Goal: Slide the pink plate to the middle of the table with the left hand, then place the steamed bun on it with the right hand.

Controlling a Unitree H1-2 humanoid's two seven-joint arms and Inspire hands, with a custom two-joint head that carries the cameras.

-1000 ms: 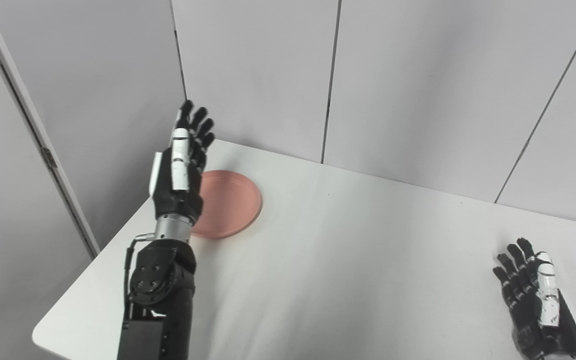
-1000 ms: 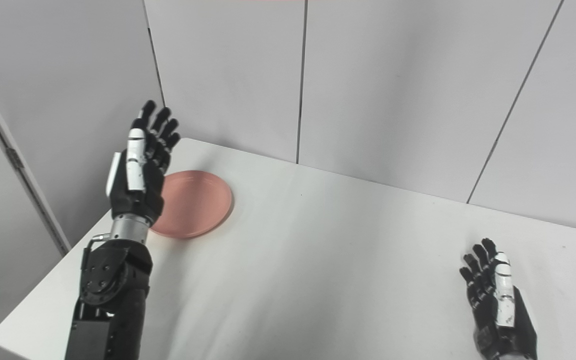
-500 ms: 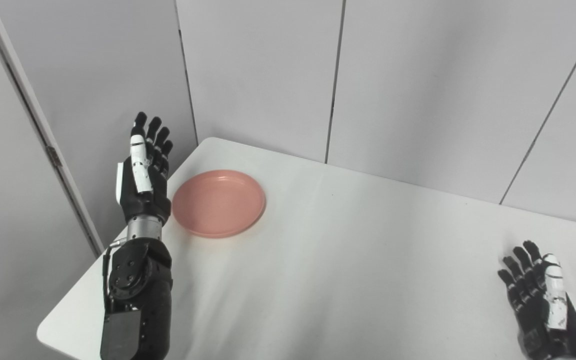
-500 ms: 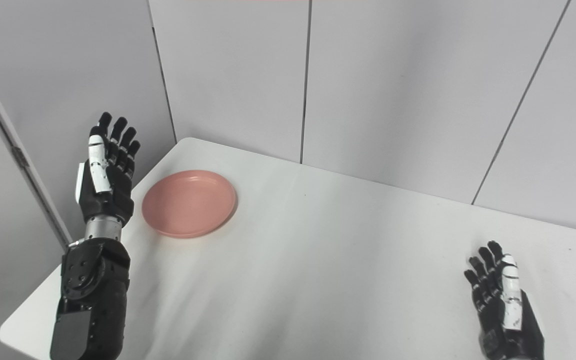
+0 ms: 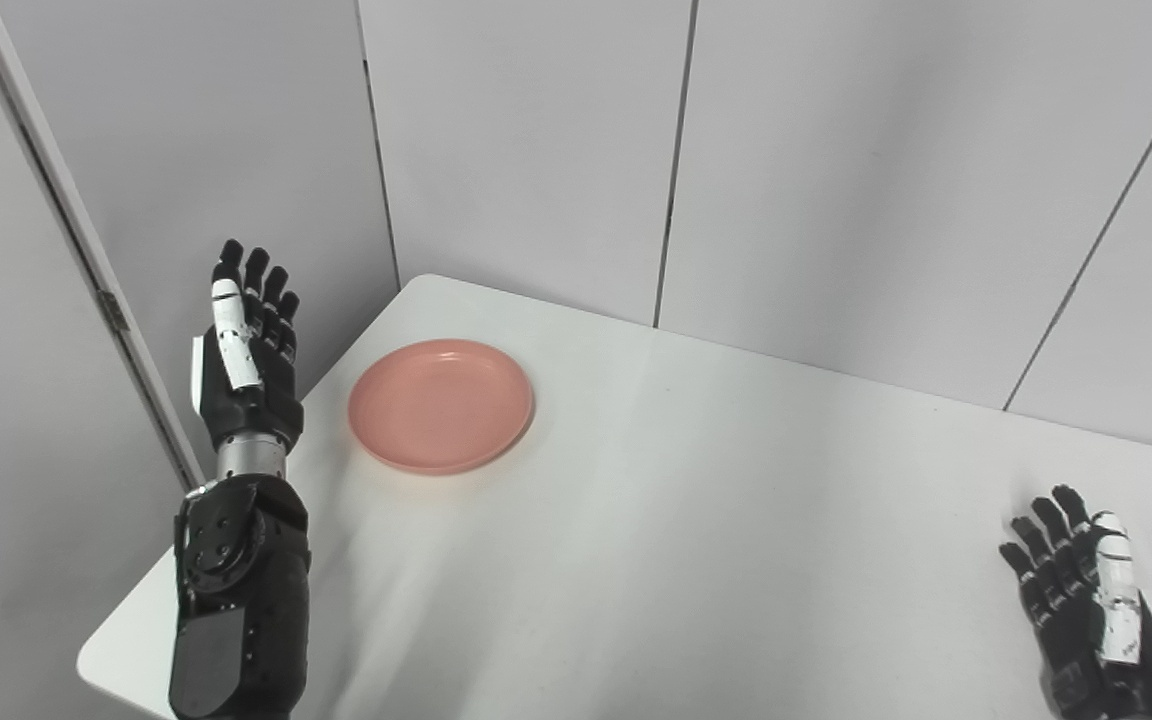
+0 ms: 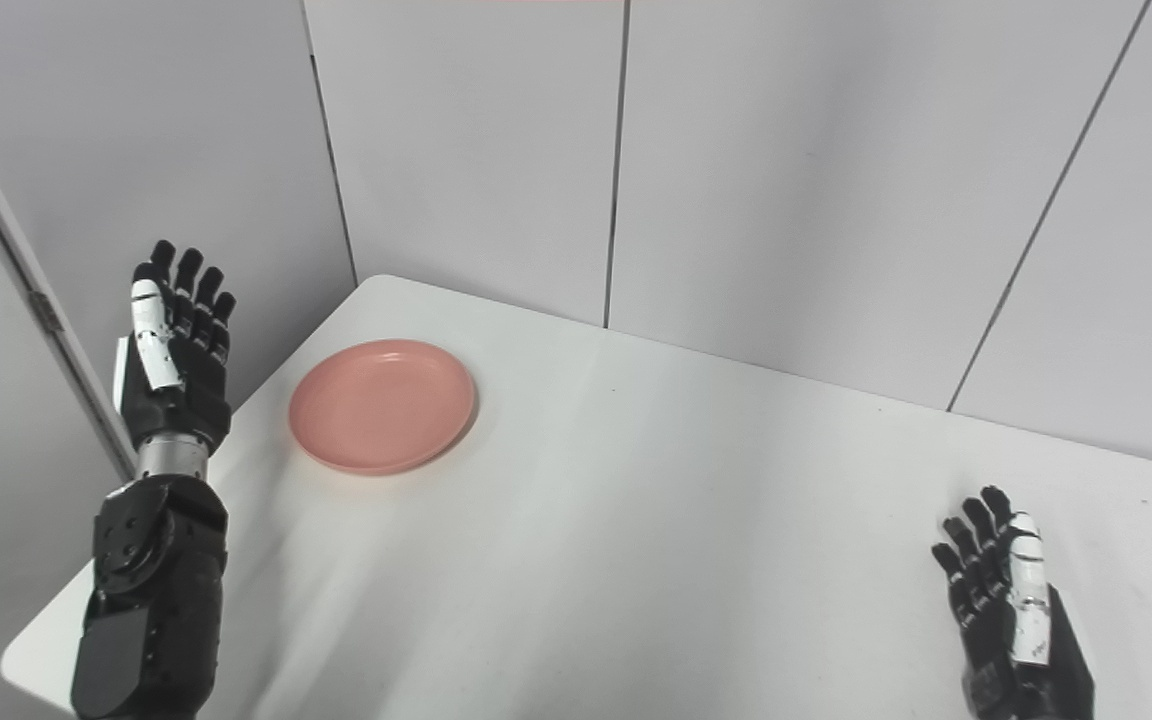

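The pink plate (image 5: 441, 404) lies empty on the white table (image 5: 696, 520) near its far left corner. My left hand (image 5: 246, 345) is raised, open and empty, fingers pointing up, to the left of the plate and beyond the table's left edge, apart from the plate. It also shows in the right eye view (image 6: 174, 345). My right hand (image 5: 1086, 590) is open and empty, low over the table at the near right. No steamed bun is in view.
Grey wall panels (image 5: 836, 150) stand close behind the table. A panel with a hinge (image 5: 111, 310) stands to the left, just behind my left hand. The table's left edge (image 5: 186, 560) runs under my left forearm.
My left hand has moved left, from in front of the plate's left side to beyond the table's left edge, uncovering the plate. The plate and my right hand have hardly moved.
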